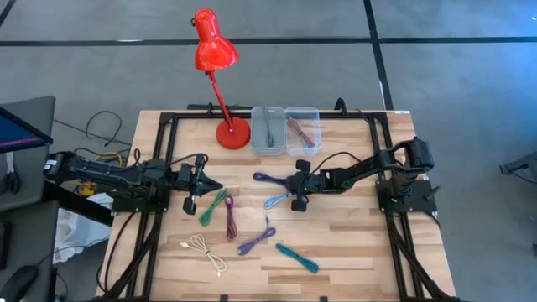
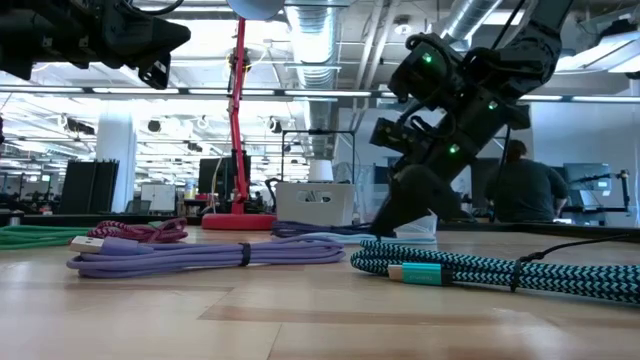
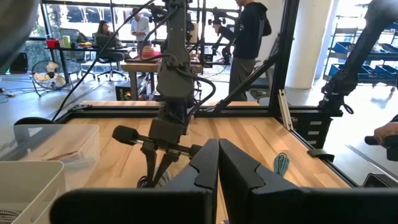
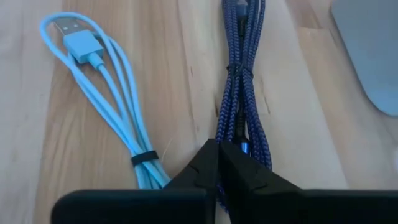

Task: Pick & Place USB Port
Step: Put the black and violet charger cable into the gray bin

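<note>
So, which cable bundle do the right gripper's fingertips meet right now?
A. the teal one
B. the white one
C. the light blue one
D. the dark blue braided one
D: in the right wrist view the right gripper, shut, has its tips at the dark blue braided cable, with the light blue cable lying apart beside it.

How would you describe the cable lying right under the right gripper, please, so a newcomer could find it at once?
Start at the red desk lamp and the two clear bins beside its base. Just in front of the bins, the right gripper reaches in, shut, over two bundled cables. The dark blue braided cable is the one; the light blue cable beside it is smooth and paler.
</note>
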